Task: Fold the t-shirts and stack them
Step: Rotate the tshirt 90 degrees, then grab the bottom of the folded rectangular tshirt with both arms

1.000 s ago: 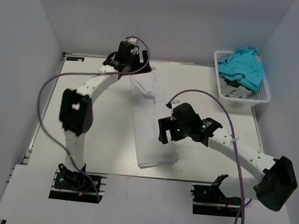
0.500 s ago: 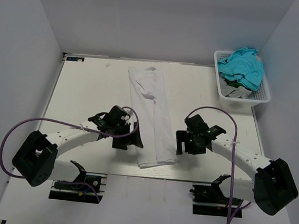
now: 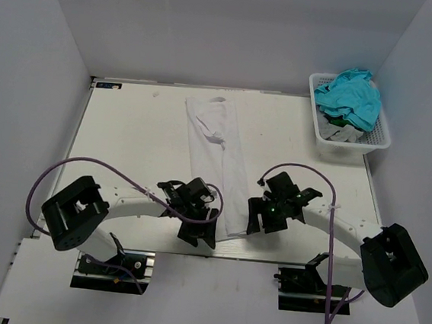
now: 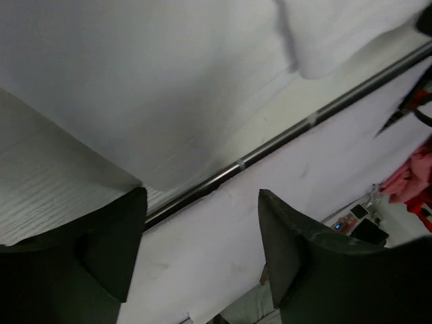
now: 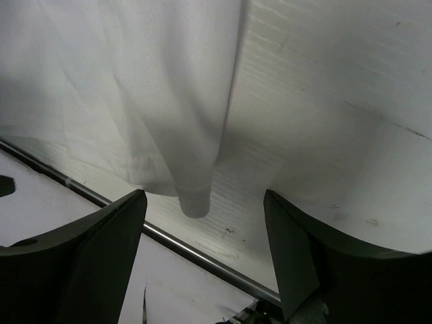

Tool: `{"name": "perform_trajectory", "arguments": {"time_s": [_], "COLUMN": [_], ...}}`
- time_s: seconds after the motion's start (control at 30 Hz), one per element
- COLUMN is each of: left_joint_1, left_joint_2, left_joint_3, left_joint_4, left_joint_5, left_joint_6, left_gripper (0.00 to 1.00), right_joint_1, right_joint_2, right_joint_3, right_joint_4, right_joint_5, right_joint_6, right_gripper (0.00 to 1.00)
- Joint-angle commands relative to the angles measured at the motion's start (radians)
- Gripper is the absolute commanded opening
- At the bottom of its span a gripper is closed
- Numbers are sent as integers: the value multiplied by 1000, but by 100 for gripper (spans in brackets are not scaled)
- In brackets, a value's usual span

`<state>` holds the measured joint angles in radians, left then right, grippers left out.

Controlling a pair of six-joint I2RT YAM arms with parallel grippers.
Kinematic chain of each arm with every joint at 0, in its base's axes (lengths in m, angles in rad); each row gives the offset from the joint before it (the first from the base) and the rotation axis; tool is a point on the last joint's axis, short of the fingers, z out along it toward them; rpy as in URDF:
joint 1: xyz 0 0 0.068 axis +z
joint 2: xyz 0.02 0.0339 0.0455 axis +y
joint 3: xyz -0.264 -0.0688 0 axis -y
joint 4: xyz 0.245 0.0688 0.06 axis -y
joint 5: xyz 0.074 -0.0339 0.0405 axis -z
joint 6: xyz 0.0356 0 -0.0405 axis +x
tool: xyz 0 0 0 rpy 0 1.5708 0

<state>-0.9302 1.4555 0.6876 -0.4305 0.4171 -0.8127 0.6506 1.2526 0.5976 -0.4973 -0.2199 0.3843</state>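
The t-shirt (image 3: 217, 162) lies lengthwise far-to-near, neck far; left pincer (image 3: 203, 235), right pincer (image 3: 259, 221) spread.

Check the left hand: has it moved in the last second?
Yes. The left hand swung from the white table's far edge to its near edge, beside the folded white t-shirt's near end.

The top camera looks steeply down from above and behind the arm bases over the whole table (image 3: 126, 138), while both wrist cameras sit low and close at its near edge, sharing the near end of the t-shirt (image 3: 217, 162).
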Motion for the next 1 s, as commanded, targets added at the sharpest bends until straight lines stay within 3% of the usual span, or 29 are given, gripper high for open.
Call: {"name": "perform_trajectory", "arguments": {"time_s": [0.0, 0.17, 0.27, 0.33, 0.4, 0.47, 0.5, 0.57, 0.6, 0.7, 0.97], "left_joint_1": [-30, -62, -62, -71, -71, -71, -71, -71, -71, -71, -50], "left_joint_2": [8, 80, 103, 112, 121, 121, 121, 121, 121, 131, -29], "left_joint_3": [43, 102, 131, 132, 132, 132, 132, 132, 144, 190, 248], "left_joint_4": [-48, -83, -94, -103, -115, -126, -126, -136, -136, -145, -169], "left_joint_5": [-67, -152, -188, -208, -221, -245, -261, -293, -304, -327, -498], "left_joint_6": [6, 17, 17, 17, 17, 17, 17, 7, 7, 17, 7], "left_gripper": [74, 60, 59, 52, 42, 40, 31, 14, 0, 0, 0], "right_joint_1": [-3, -3, -2, -2, -5, -5, -2, -3, -3, -3, -3], "right_joint_2": [2, 25, 47, 53, 54, 57, 57, 50, 50, 44, 44], "right_joint_3": [-16, -41, -33, -36, -38, -32, -30, -25, -22, 1, 158], "right_joint_4": [51, 97, 109, 112, 120, 120, 118, 118, 120, 100, 48], "right_joint_5": [-61, -71, -104, -107, -104, -111, -113, -119, -127, -134, -70], "right_joint_6": [-15, -13, -28, -30, -32, -32, -30, -33, -35, -55, -52], "right_gripper": [76, 73, 71, 68, 60, 50, 39, 28, 18, 9, 4]}}
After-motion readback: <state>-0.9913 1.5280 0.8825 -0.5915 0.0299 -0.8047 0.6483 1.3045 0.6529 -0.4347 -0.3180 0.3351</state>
